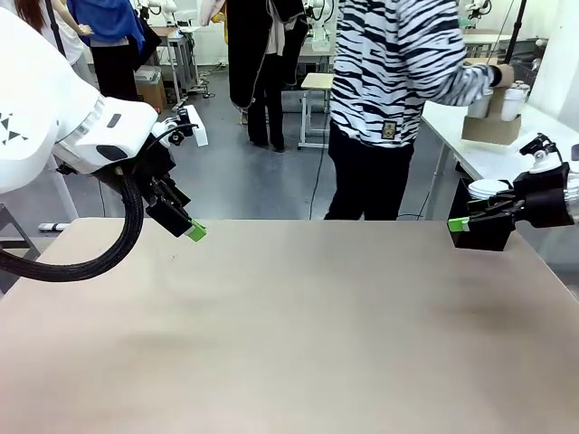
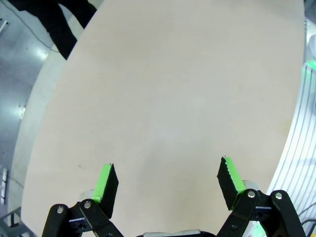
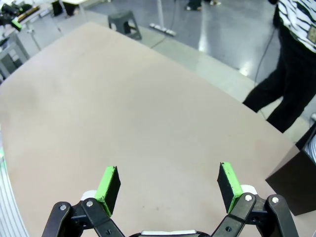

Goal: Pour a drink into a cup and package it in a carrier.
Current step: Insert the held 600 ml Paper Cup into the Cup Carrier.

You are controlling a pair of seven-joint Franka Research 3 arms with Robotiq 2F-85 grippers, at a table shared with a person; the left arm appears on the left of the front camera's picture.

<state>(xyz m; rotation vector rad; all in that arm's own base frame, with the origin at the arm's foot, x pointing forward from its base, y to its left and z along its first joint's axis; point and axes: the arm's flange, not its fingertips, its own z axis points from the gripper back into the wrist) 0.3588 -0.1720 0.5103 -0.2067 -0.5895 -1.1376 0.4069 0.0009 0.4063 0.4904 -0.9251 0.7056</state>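
Presently: left gripper (image 2: 168, 180), green pads spread wide, nothing between them, hanging over the bare tan table (image 1: 298, 334) at its far left. Right gripper (image 3: 169, 185), pads likewise parted and empty, at the far right edge beside a black box (image 1: 484, 237).

Carrier (image 1: 493, 127): brown cardboard, on a white side table (image 1: 479, 154) far right, well apart from both arms, the person's hand (image 1: 503, 76) on it; a white cup (image 1: 512, 102) seems to sit in it.

Handling, as judgement: cardboard light, crushable, best taken by its handle tab; paper cup soft-walled, grip gently.
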